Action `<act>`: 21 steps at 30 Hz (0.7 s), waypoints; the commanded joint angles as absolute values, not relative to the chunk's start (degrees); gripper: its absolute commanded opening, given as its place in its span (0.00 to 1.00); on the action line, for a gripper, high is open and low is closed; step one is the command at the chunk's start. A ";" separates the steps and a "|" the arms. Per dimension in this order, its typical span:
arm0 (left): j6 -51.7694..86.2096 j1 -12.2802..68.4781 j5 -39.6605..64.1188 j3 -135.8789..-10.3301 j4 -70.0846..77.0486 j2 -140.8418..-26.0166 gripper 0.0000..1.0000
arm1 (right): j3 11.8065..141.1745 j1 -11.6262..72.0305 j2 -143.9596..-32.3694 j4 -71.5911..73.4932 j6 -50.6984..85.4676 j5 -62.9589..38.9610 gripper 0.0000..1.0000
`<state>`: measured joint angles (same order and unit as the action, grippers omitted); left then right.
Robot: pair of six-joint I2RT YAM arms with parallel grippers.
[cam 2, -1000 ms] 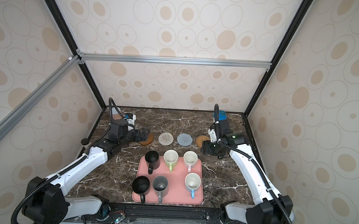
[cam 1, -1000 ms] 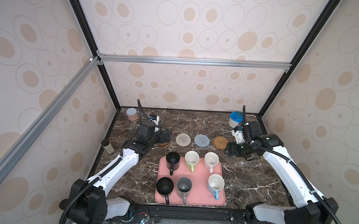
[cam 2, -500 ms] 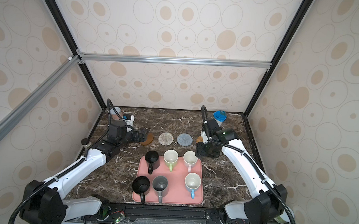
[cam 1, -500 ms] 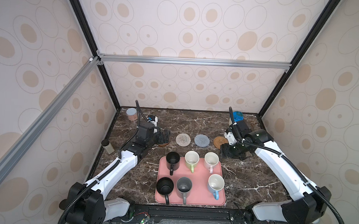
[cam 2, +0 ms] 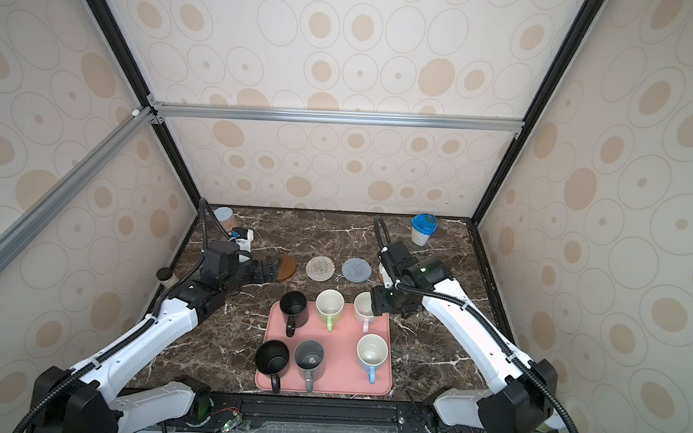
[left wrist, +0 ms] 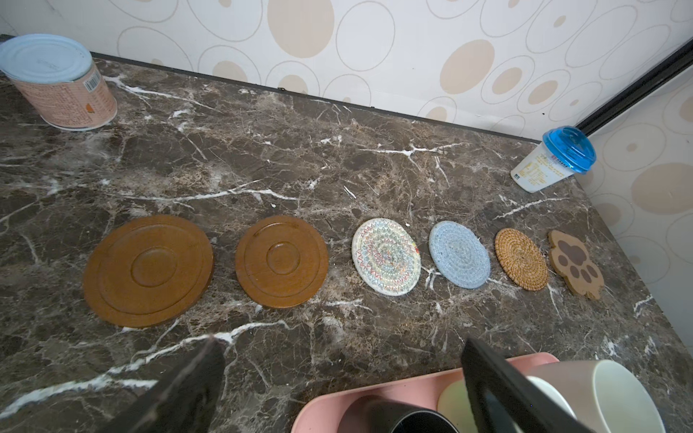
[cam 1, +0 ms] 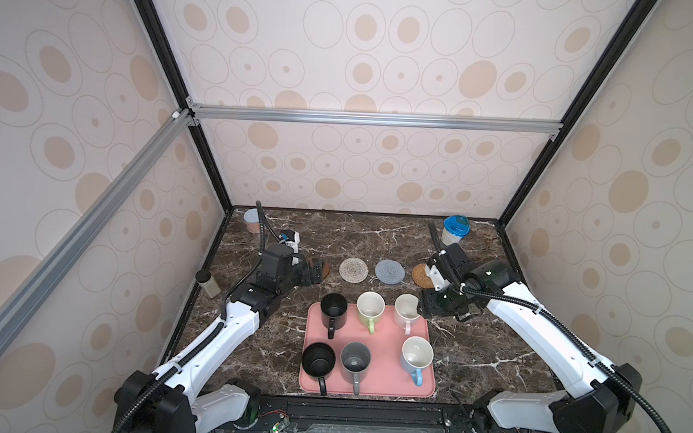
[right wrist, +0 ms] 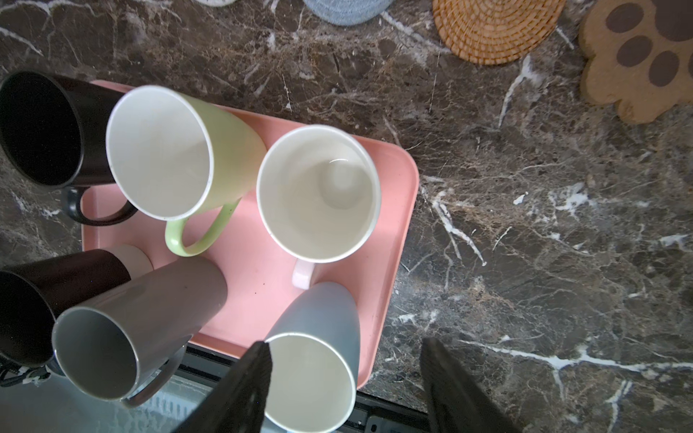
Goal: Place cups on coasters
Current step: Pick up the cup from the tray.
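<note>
Mugs, six in all, stand upright on the pink tray (cam 1: 383, 337), in two rows of three. The far row has a black mug (cam 1: 333, 306), the light green mug (cam 1: 370, 307) and the white-pink mug (cam 1: 406, 308); the near row has a second black mug (cam 1: 318, 359), the grey mug (cam 1: 355, 358) and the light blue mug (cam 1: 416, 351).

Behind the tray, six coasters lie in one line on the marble table (cam 1: 484, 355), each apart from its neighbour and each bare: a brown wooden disc (left wrist: 148, 270); a second wooden disc (left wrist: 281, 266); the whitish woven coaster (left wrist: 386, 260); the blue-grey woven coaster (left wrist: 459, 255); the tan rattan coaster (left wrist: 521, 259); the paw-shaped coaster (left wrist: 575, 262).

In both top views the left gripper (left wrist: 341, 343) hangs over the wooden discs; its fingers are spread wide with nothing between them. The right gripper (right wrist: 345, 346) hovers just beside the white-pink mug, at the far right corner of the tray; its fingers stand apart and grasp nothing.
</note>
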<state>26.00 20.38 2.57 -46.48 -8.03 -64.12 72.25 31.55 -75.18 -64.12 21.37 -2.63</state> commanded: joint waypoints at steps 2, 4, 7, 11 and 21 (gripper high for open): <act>26.99 20.73 1.70 -47.13 -9.26 -61.80 1.00 | 70.97 34.85 -74.91 -65.96 23.55 -0.14 0.67; 27.97 20.72 1.73 -45.36 -8.96 -60.77 1.00 | 70.91 35.83 -75.31 -66.77 23.94 0.52 0.67; 28.99 20.73 1.93 -42.54 -7.61 -59.38 1.00 | 69.89 36.82 -76.16 -66.17 24.30 0.36 0.67; 29.38 20.73 0.89 -42.69 -7.28 -59.36 1.00 | 69.06 37.39 -78.59 -65.50 24.96 0.33 0.67; 28.48 20.71 -0.51 -44.99 -6.20 -62.38 1.00 | 69.20 38.32 -82.78 -61.16 26.71 -0.75 0.66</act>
<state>28.53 20.38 1.04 -42.59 -7.33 -62.13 69.69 37.69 -82.41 -61.87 25.32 -0.89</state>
